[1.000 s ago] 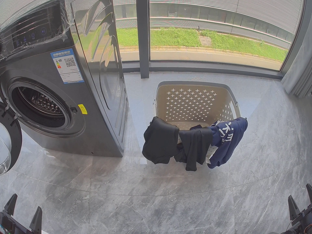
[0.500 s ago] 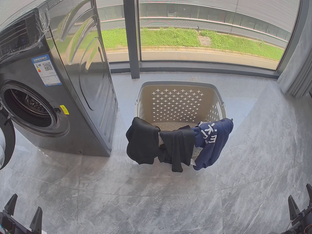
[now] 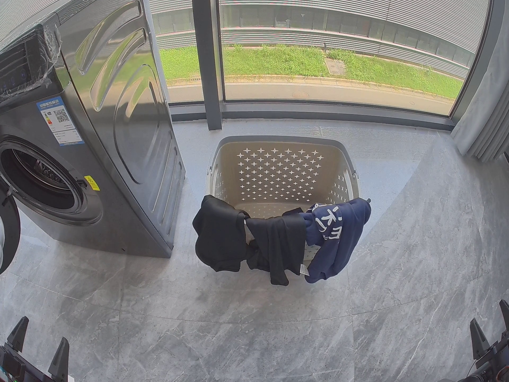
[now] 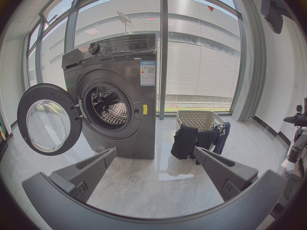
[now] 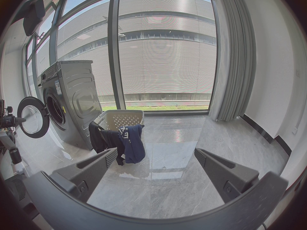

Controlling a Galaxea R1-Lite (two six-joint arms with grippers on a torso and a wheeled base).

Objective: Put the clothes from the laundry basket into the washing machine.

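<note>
Door: the round, glass-bowled door [image 4: 48,120] of the washing machine [image 3: 114,133] hangs swung wide at far left.
Washing machine: a dark grey, glossy metal front-loader; its circular mouth gapes on a perforated steel drum, and crinkled clear film covers the control panel.
Left gripper [image 3: 42,330]: well above the floor near the machine, wedge-shaped black fingers spread apart, nothing between them.
Floor [image 3: 265,335]: polished, grey-veined stone-look tiles.
Laundry basket [image 3: 275,139]: a beige plastic tub with rounded corners, a grey rim and star-shaped holes, standing just right of the machine before the window [image 3: 339,38].
Clothes: two soft black pieces [image 3: 220,234] [image 3: 278,248], possibly one garment, and a navy top [image 3: 334,234] with white print, all draped over the basket's near rim and hanging down outside it.
Right gripper [image 3: 488,312]: raised at far right, well apart from the basket, fingers parted and empty.
Curtain [image 3: 488,112]: pale pleated fabric.
</note>
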